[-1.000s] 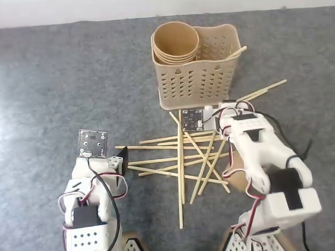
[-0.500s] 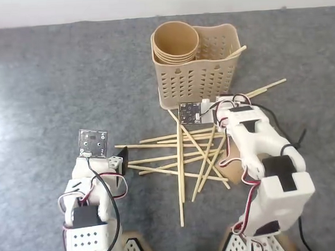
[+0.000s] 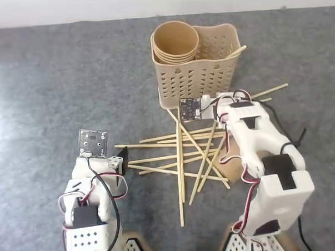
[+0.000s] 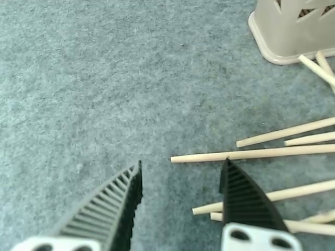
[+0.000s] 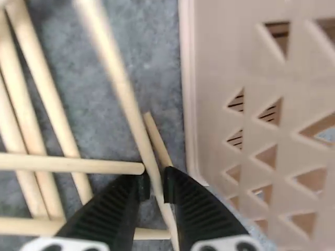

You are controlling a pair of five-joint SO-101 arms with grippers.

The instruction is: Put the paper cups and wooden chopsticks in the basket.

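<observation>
Wooden chopsticks [image 3: 180, 158] lie scattered and crossing on the grey tabletop [image 3: 70, 68], between the two arms and just on the near side of the basket [image 3: 196, 82]. The basket is beige with perforated walls and stands upright at far centre. Paper cups [image 3: 176, 42] sit nested in a stack in its left half. A single chopstick [image 3: 235, 52] leans inside against its right rim.

The right claw [image 5: 153, 183] is low at the basket's near wall, pinched shut on a held chopstick [image 5: 123, 99] that runs on past the tips alongside the wall. Other sticks lie crossed beneath it. The right arm stretches from the near right edge up to the basket's base. A stray chopstick [image 3: 269, 91] pokes out to the right of that arm. A brown object [image 3: 234, 162] shows partly under the right arm at the pile's right side; I cannot tell what it is.

The left claw [image 4: 180, 170] is spread wide and holds nothing, low over the tabletop at the pile's left end. A chopstick end [image 4: 178, 158] lies just beyond the gap between its tips. The left arm sits at near left.
</observation>
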